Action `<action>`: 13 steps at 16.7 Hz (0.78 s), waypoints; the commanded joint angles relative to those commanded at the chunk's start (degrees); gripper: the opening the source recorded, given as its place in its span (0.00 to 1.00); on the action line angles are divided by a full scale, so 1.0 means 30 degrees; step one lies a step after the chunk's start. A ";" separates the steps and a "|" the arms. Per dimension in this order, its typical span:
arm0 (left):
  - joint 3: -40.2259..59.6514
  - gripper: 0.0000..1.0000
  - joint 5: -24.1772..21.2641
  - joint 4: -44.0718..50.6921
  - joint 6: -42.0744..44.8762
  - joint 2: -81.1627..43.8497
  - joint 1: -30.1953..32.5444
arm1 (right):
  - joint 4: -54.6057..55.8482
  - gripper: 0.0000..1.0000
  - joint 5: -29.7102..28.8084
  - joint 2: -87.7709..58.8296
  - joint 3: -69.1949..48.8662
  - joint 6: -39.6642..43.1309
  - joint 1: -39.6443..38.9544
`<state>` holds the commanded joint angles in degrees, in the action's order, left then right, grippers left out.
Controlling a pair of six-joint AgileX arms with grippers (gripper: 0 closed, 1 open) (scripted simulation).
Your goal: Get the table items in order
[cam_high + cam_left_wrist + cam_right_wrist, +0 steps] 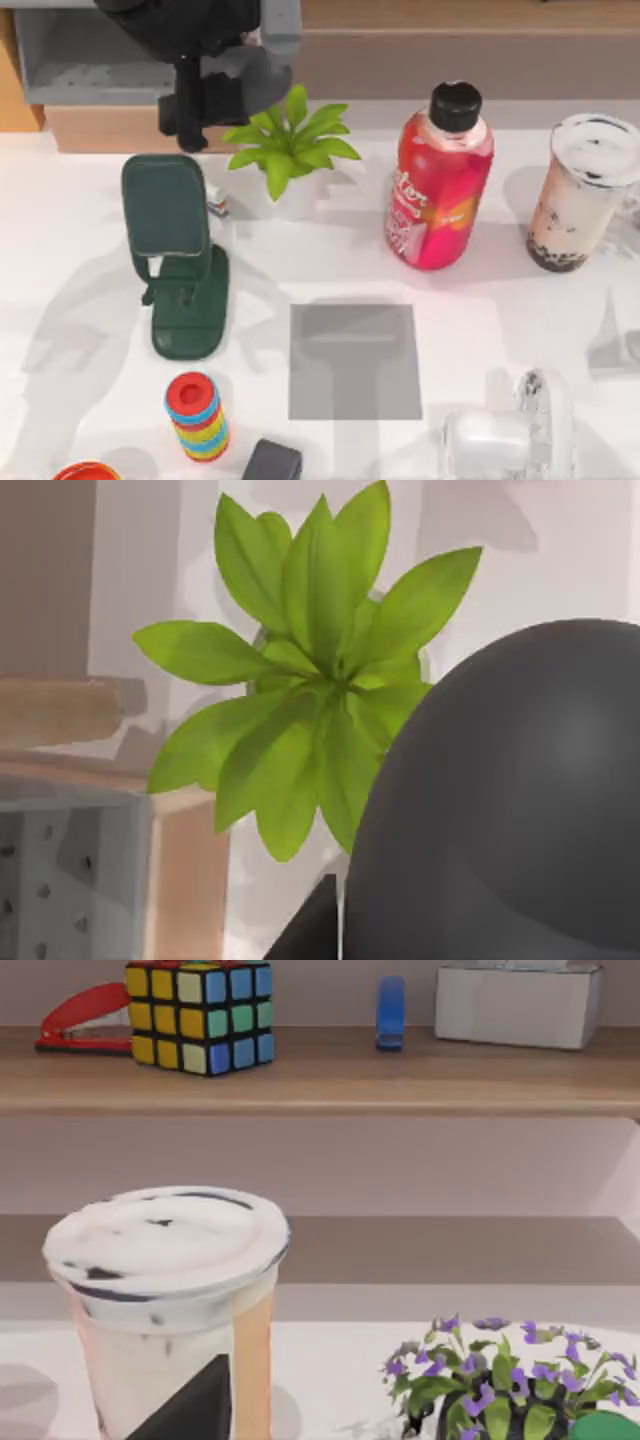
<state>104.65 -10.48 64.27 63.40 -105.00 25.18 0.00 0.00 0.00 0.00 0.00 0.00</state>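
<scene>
Mouse (520, 800) first: the dark grey oval looms right under the left wrist camera, and I judge the left gripper (225, 95) is clamped on it, raised off the table (480, 300). Just below and beside it is the leafy green plant (290, 140). Farther out, the green phone stand (170, 210) bears nothing, and the grey mat (355, 360) beyond it lies bare, so the mouse looks mid-carry and not yet set down. Well apart on the far side, the milk-tea cup (585, 190) stands upright with the right arm close by it. Most of the ordering seems left.
</scene>
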 joint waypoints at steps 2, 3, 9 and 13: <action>-0.0791 0.00 -0.0134 -0.0178 0.4995 -0.0294 0.1795 | 0.0000 1.00 0.0000 0.0000 0.0000 0.0000 0.0000; -0.1218 0.00 -0.0106 -0.0250 0.7449 -0.0606 0.2627 | 0.0000 1.00 0.0000 0.0000 0.0000 0.0000 0.0000; -0.3415 0.00 0.1403 -0.1000 1.8983 -0.3660 0.6299 | 0.0000 1.00 0.0000 0.0000 0.0000 0.0000 0.0000; -0.4213 0.00 0.2839 -0.1561 2.2786 -0.5607 0.7365 | 0.0000 1.00 0.0000 0.0000 0.0000 0.0000 0.0000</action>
<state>92.01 -1.96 59.59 131.76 -121.82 47.28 0.00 0.00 0.00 0.00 0.00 0.00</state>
